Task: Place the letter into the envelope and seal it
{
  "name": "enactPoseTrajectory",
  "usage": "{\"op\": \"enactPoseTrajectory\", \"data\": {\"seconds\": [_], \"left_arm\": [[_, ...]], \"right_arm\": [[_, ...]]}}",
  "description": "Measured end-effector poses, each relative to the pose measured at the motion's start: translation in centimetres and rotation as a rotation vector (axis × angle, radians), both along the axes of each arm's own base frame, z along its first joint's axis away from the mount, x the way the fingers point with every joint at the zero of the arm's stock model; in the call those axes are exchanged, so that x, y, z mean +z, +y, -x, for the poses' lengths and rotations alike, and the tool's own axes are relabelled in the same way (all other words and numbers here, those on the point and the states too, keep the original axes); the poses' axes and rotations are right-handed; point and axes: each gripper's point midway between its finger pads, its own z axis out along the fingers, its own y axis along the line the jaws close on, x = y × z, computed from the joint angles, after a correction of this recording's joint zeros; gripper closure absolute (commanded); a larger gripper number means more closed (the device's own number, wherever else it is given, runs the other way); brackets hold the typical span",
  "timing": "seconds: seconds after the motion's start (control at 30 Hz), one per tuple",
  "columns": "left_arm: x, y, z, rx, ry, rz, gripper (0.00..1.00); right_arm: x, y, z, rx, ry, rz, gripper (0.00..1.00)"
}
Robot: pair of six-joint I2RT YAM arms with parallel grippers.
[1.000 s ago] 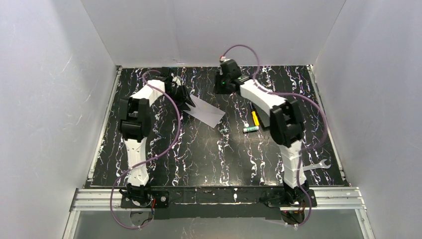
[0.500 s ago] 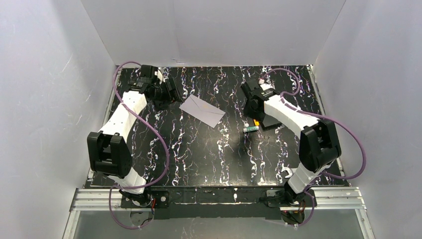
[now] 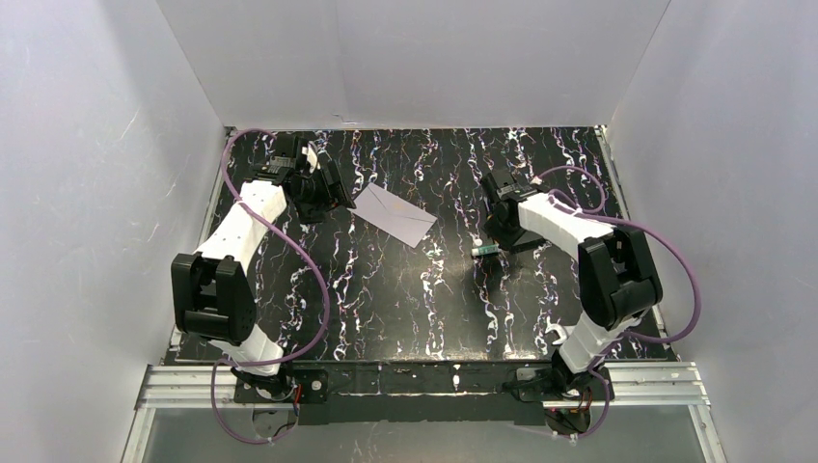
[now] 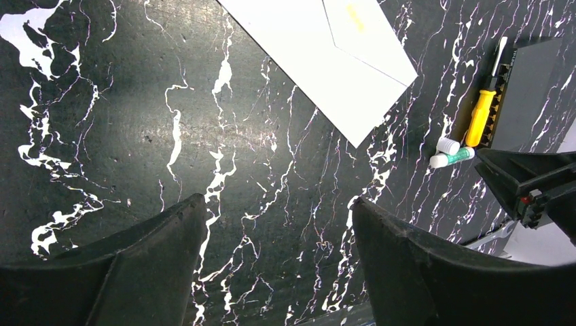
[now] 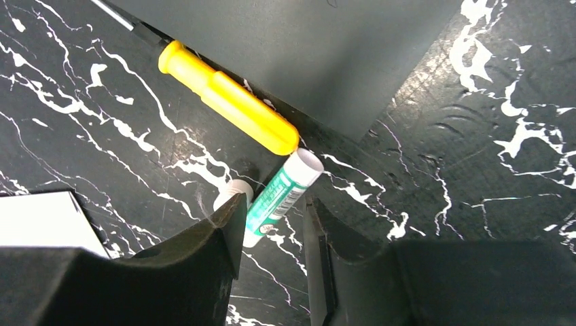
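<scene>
Left gripper (image 4: 277,207) hangs well above the far left part of the black marbled table (image 3: 386,299) with its jaws spread wide and nothing between them; only bare tabletop shows in the gap. The envelope (image 4: 319,54) lies flat on the table beyond the fingertips, up and to the right in the left wrist view, clear of both fingers (image 4: 136,265) and not touched by either. From the top camera it sits just to the right of this gripper, near but apart, turned at a slant with one corner pointing towards the middle of the table. Its triangular flap is folded down against the body, and a faint yellow mark shows on the flap. Over on the right side, the right gripper (image 5: 273,204) is down close to the table with its jaws drawn in to a narrow slot, holding nothing that can be seen. A green-and-white glue stick (image 5: 282,193) lies on the table right at its fingertips, its lower end hidden behind one finger. A small white cap (image 5: 231,193) rests beside the stick, and a yellow-handled screwdriver (image 5: 227,98) lies just past it along the edge of a flat black box (image 5: 306,47). The envelope is well off to the left of the right gripper, with only one corner showing at the edge of the right wrist view.
</scene>
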Motion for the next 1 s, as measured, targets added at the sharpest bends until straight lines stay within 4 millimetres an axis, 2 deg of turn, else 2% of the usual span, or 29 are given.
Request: {"op": "enactPoseTrajectory", "data": {"seconds": [0.27, 0.43, 0.63, 0.7, 0.8, 1.0], "left_arm": [[-0.1, 0.0, 0.0, 0.000, 0.002, 0.000, 0.24], [-0.3, 0.0, 0.0, 0.001, 0.009, -0.001, 0.24], [-0.4, 0.0, 0.0, 0.005, 0.013, 0.001, 0.24], [-0.4, 0.0, 0.0, 0.006, 0.013, 0.002, 0.24], [-0.3, 0.0, 0.0, 0.007, 0.013, 0.002, 0.24], [0.3, -0.8, 0.2, -0.019, 0.008, 0.044, 0.22]], "right_arm": [[-1.9, 0.1, -0.1, -0.047, 0.041, -0.013, 0.55], [-2.1, 0.2, -0.1, -0.063, 0.045, -0.023, 0.57], [-3.5, 0.1, 0.1, -0.058, 0.079, -0.005, 0.60], [-3.5, 0.2, 0.0, -0.050, 0.075, -0.005, 0.68], [-3.5, 0.2, 0.0, -0.030, 0.075, 0.001, 0.89], [-2.9, 0.1, 0.2, 0.101, 0.074, 0.051, 0.93]]}}
